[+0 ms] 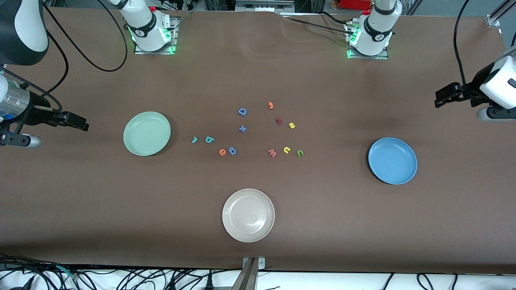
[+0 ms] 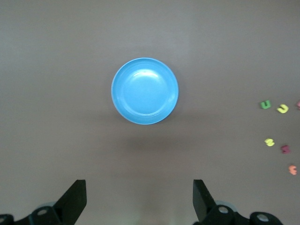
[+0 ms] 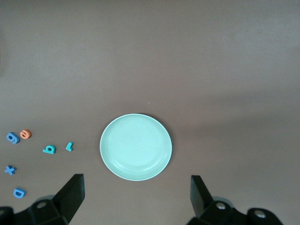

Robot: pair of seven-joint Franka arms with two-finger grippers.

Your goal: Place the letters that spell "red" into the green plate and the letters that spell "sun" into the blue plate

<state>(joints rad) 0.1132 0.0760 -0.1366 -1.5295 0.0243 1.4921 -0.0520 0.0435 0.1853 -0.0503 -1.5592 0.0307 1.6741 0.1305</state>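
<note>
The green plate point(image 1: 146, 133) point(image 3: 136, 147) lies toward the right arm's end, the blue plate point(image 1: 392, 160) point(image 2: 145, 91) toward the left arm's end; neither holds anything. Between them lie the teal "r" point(image 1: 194, 140), teal "d" point(image 1: 209, 139) and orange "e" point(image 1: 222, 152), and closer to the blue plate the yellow "s" point(image 1: 292, 125), yellow "u" point(image 1: 286, 150) and green "n" point(image 1: 300, 152). My right gripper point(image 1: 80, 123) point(image 3: 136, 183) hovers open beside the green plate. My left gripper point(image 1: 441, 98) point(image 2: 139, 185) hovers open over the table's end by the blue plate.
A beige plate point(image 1: 248, 215) sits nearest the front camera. Among the letters lie a blue "D" point(image 1: 242, 111), a blue cross point(image 1: 242, 129), a blue "6"-like piece point(image 1: 232, 150), a dark red piece point(image 1: 278, 120), an orange piece point(image 1: 271, 105) and a salmon "W" point(image 1: 272, 152).
</note>
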